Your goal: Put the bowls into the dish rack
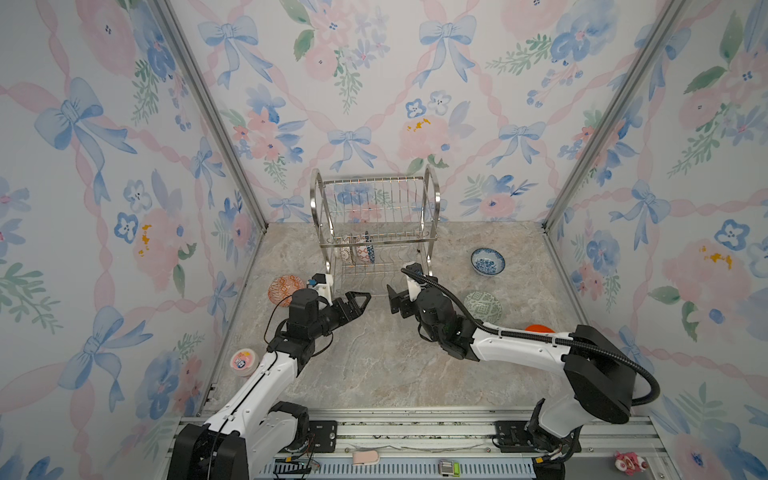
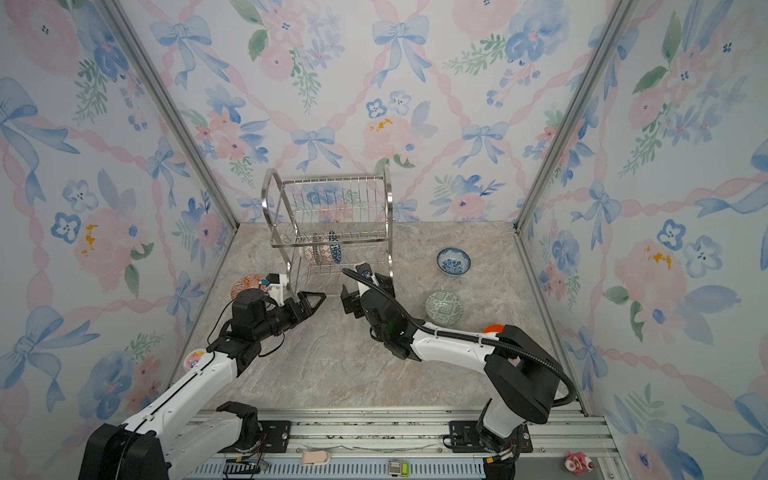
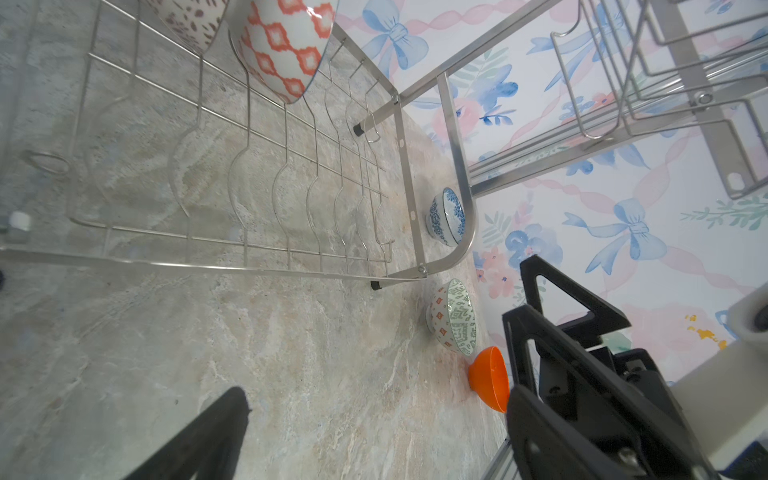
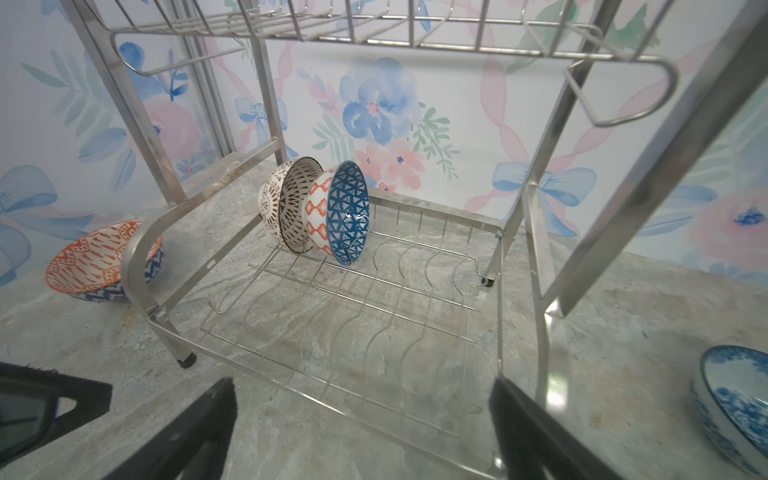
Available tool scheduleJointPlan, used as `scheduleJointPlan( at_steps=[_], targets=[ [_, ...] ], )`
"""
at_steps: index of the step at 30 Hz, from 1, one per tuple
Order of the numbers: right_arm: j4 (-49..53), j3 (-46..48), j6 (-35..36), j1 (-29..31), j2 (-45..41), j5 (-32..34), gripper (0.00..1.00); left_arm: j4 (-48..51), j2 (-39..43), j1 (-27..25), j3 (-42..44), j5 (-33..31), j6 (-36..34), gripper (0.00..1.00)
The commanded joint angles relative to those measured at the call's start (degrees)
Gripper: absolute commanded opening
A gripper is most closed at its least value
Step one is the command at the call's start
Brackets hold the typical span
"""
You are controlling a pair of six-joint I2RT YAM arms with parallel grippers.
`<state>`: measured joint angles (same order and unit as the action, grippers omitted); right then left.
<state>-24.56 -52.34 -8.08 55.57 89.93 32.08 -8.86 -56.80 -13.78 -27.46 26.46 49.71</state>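
A metal rail (image 1: 415,428) is running along the near edge. Beyond it a marble-look table (image 1: 374,374) is stretching back to three walls (image 1: 374,104) papered with blue bows and pink flowers. A pink-lidded tub (image 1: 244,361) is sitting by the left wall.

A plain orange bowl (image 1: 539,328) is peeking out from behind the right arm (image 1: 519,349). Just past it a green bowl (image 1: 482,308) is sitting upright.

Mid-table, the left gripper (image 1: 359,305) and right gripper (image 1: 395,301) are hanging low just in front of the rack (image 1: 374,199), near each other but apart. Both are standing spread wide, gripping nothing.

An orange-patterned bowl (image 1: 286,289) is resting on the table just left of the rack, partly behind the left gripper's wrist. A blue-white bowl (image 1: 488,262) is sitting well to the rack's right.

The rack is standing mid-table at the back wall, with shiny steel wire, two tiers and arched side frames. On its lower tier, toward the left end, two bowls are standing on edge and leaning together. One is a brown-on-white bowl (image 4: 286,203); the other is a red-diamond bowl (image 4: 345,212) with a blue lattice inside.
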Motion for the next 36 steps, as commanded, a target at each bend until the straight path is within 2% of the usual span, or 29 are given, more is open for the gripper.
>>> scheduleJointPlan(
  at_steps=[1, 7, 12, 21, 25, 32, 36],
  targets=[
    [10.7, 2.4, -3.4, -1.1, -3.5, 3.9, 0.97, -1.0, 0.1, -1.9, 0.9, -1.5, -0.1, 0.98],
    [24.2, 4.1, -9.1, -5.2, -8.9, 5.3, 0.97, -3.0, -1.7, -5.9, 0.2, -2.6, 1.0, 0.98],
    [28.4, 8.8, -13.5, -10.2, -13.6, 3.7, 0.97, -3.7, -4.1, -9.6, -1.7, -4.1, 0.4, 0.98],
    [32.7, 11.5, -13.4, -16.4, -14.0, 1.4, 1.00, -6.8, -5.8, -11.7, -3.2, -2.6, 2.1, 0.98],
    [32.2, 11.3, -12.4, -19.2, -11.9, -1.0, 0.95, -7.2, -7.1, -13.4, -4.3, -3.0, 1.7, 0.98],
    [30.7, 8.9, -9.6, -21.0, -5.3, -4.1, 0.86, -8.2, -11.4, -13.5, -5.8, -2.9, 1.0, 0.98],
    [31.9, 7.1, -9.9, -21.2, -2.1, -5.1, 0.74, -8.5, -11.9, -13.6, -5.7, -3.3, 1.1, 0.98]
  ],
)
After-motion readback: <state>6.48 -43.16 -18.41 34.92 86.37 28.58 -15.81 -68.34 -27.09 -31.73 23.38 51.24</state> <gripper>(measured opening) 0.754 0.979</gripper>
